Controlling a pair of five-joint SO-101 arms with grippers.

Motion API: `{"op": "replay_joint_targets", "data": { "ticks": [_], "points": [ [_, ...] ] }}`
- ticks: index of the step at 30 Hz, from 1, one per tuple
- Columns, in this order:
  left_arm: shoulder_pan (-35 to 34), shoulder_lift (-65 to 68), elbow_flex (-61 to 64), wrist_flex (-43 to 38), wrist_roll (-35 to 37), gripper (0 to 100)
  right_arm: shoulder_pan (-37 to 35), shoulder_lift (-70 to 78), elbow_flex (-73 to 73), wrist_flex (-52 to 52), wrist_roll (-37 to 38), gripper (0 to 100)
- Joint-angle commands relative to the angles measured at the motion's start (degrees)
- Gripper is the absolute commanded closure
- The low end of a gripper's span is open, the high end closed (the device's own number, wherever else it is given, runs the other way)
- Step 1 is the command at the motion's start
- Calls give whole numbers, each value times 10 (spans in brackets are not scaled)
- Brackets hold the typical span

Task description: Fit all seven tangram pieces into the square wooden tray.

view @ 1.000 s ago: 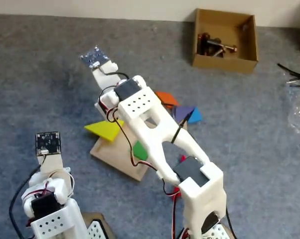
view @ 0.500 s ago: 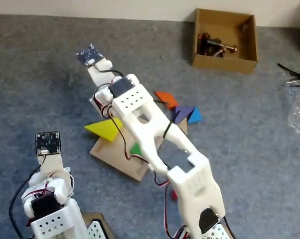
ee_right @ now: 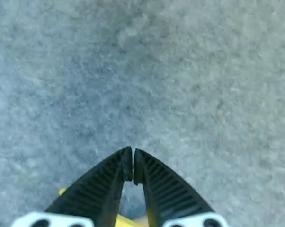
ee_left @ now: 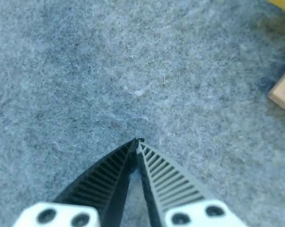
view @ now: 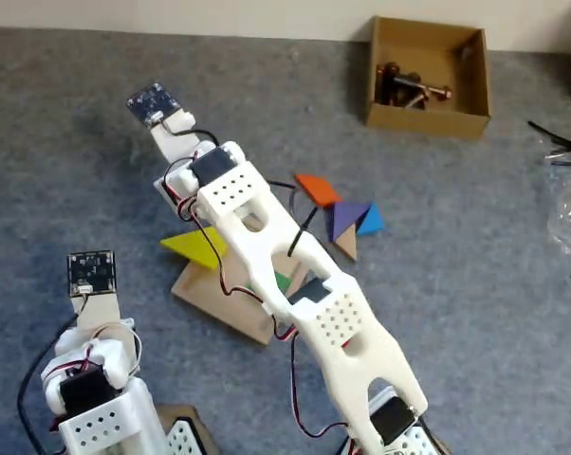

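From above, the tray (view: pixel 214 296) lies tilted on the grey tabletop (view: pixel 77 171), and the right arm (view: pixel 267 246) stretches across it, hiding most of it. A yellow triangle (view: pixel 195 248) overlaps the tray's upper left edge. A bit of green piece (view: pixel 282 282) shows through a gap in the arm, over the tray. The orange piece (view: pixel 316 188), purple piece (view: pixel 346 216) and blue piece (view: pixel 370 222) sit clustered on the tabletop just beside the arm, on the side toward the cardboard box (view: pixel 428 76). The purple and blue pieces touch. A tan wedge (view: pixel 346 245) lies against the purple piece; whether it is a piece or the tray's corner cannot be told. The left arm (view: pixel 91 379) stands near the lower left corner, well apart from the pieces.

The wrist views add what the overhead camera hides. The right claw (ee_right: pixel 132 153) is closed with nothing between its fingers, the tips meeting over bare tabletop beyond the triangle, with a sliver of yellow showing behind them. The left claw (ee_left: pixel 138 142) is likewise pressed closed and empty over bare tabletop. A corner of the tray and a strip of yellow sit at the edge of its view, well clear of the tips.
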Motion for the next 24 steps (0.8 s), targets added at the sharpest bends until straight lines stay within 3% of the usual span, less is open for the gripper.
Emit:
{"op": "replay_joint_targets", "data": {
  "ticks": [1,24],
  "points": [
    [8,-3,12,5,5,995,-14,-7,-56,-12,4,989],
    [8,-3,12,5,5,995,-21,18,-54,-13,1,989]
  ]
}}
